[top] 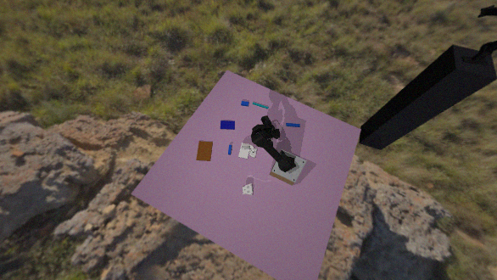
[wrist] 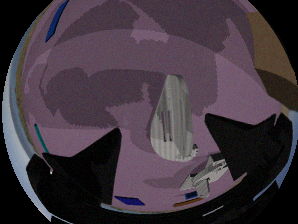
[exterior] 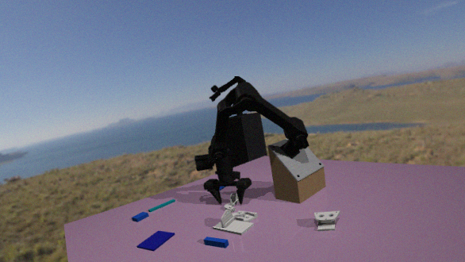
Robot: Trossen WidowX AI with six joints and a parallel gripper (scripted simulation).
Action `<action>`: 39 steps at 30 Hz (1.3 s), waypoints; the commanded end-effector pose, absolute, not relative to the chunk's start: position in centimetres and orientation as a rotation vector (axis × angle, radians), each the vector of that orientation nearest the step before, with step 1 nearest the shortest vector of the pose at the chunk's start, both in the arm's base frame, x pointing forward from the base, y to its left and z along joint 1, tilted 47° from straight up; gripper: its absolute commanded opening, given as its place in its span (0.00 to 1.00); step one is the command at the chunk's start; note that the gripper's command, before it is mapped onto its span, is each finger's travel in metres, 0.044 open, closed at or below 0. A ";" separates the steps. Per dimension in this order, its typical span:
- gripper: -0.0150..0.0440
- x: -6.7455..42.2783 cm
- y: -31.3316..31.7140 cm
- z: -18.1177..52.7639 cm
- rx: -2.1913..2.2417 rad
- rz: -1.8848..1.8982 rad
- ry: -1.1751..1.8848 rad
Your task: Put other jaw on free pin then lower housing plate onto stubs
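Note:
My gripper (exterior: 230,203) (wrist: 164,125) is open, pointing down, with nothing gripped. The loose white jaw (exterior: 229,206) (wrist: 172,120) stands on the table; in the wrist view it shows between the two fingertips. In the top view the arm hides it. The white base (top: 242,154) (exterior: 238,229) lies just beside it, with the other jaw (top: 253,151) (exterior: 246,215) on it; the base assembly (wrist: 207,176) is partly behind a finger in the wrist view. Its pins are too small to tell. The white housing plate (top: 248,189) (exterior: 327,216) stands apart, with two holes in its top.
A wooden block with a grey sloped top (top: 278,168) (exterior: 297,172) bears the arm. Blue bars (top: 230,149) (exterior: 216,242) (top: 293,125), a small blue block (top: 245,103) (exterior: 140,216), a teal stick (top: 260,105) (exterior: 162,205), a dark blue sheet (top: 227,125) (exterior: 155,240) and a brown sheet (top: 204,151) lie around.

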State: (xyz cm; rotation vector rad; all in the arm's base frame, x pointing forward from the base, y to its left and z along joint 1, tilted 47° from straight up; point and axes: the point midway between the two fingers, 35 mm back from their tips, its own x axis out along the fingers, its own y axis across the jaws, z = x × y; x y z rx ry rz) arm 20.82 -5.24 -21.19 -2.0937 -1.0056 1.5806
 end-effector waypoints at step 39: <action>0.48 20.7 -4.9 -21.4 -2.088 1.581 -1.007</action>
